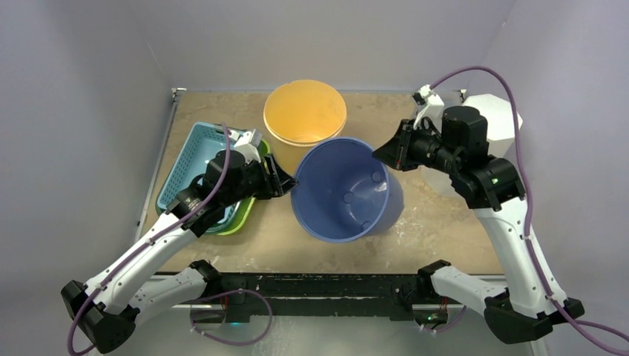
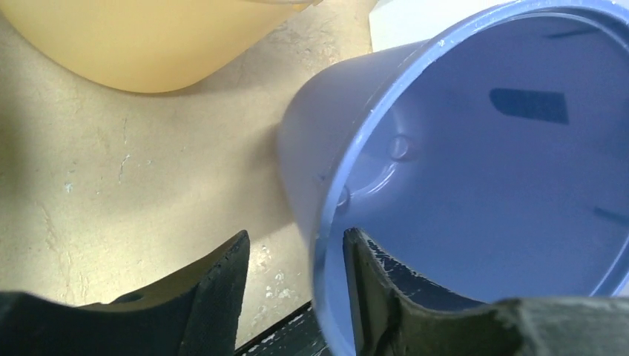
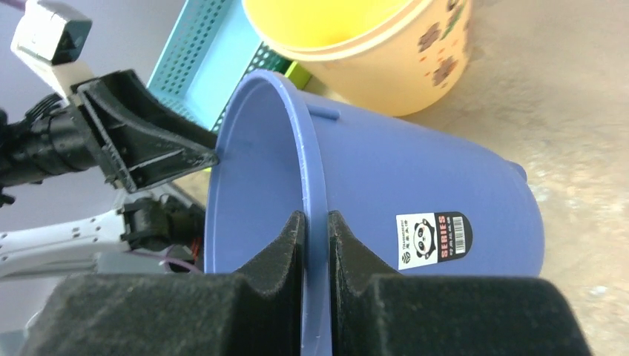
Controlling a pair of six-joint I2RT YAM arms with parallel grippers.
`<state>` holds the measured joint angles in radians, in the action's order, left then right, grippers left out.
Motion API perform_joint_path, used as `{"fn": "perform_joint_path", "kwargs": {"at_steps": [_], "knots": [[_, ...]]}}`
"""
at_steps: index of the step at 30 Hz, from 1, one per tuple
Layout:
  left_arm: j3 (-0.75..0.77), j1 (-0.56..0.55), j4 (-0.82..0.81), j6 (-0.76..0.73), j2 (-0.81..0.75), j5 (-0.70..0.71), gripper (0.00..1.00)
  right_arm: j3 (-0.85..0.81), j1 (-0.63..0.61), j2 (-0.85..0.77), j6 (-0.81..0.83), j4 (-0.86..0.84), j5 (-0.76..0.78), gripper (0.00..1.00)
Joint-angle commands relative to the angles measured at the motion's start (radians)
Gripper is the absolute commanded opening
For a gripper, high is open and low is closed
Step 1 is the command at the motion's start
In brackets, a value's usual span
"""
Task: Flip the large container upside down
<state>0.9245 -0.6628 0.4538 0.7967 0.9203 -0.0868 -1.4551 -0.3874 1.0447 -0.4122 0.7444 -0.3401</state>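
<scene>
The large container (image 1: 345,189) is a blue bucket, tilted so that its mouth faces up and toward the left. My right gripper (image 1: 382,152) is shut on its far-right rim; in the right wrist view the two pads (image 3: 293,237) pinch the rim of the container (image 3: 415,185), one inside and one outside. My left gripper (image 1: 285,182) is open at the left rim. In the left wrist view its fingers straddle the bucket's wall (image 2: 482,170), with a gap on the outer side, around the gripper's midpoint (image 2: 295,237).
A yellow bucket (image 1: 304,111) stands right behind the blue one. A teal basket (image 1: 189,152) on a green tray (image 1: 245,215) lies under the left arm. A white object (image 1: 497,119) sits at the back right. The table's front edge (image 1: 311,278) is close.
</scene>
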Motion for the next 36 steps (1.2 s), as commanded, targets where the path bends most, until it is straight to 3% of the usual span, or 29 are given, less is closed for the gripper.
{"fn": "perform_joint_path", "kwargs": {"at_steps": [1, 5, 16, 19, 31, 36], "knots": [[0.013, -0.004, -0.063, 0.007, -0.018, -0.030, 0.51, -0.113, -0.006, 0.013, 0.073, 0.038, 0.160, 0.00], [0.040, -0.004, -0.021, -0.013, -0.040, 0.016, 0.58, -0.133, -0.038, 0.032, 0.093, 0.081, 0.265, 0.00], [0.103, -0.003, 0.211, 0.000, -0.088, 0.273, 0.64, -0.182, -0.217, 0.101, 0.084, 0.128, 0.526, 0.00], [0.107, -0.004, 0.241, 0.014, -0.094, 0.321, 0.65, -0.182, -0.301, 0.132, 0.071, 0.145, 0.588, 0.00], [0.168, -0.002, 0.502, 0.130, -0.052, 0.598, 0.69, -0.242, -0.786, 0.360, -0.106, 0.248, 1.068, 0.00], [0.167, -0.003, 0.592, 0.165, -0.089, 0.692, 0.76, -0.279, -0.901, 0.459, -0.153, 0.276, 1.146, 0.00]]}}
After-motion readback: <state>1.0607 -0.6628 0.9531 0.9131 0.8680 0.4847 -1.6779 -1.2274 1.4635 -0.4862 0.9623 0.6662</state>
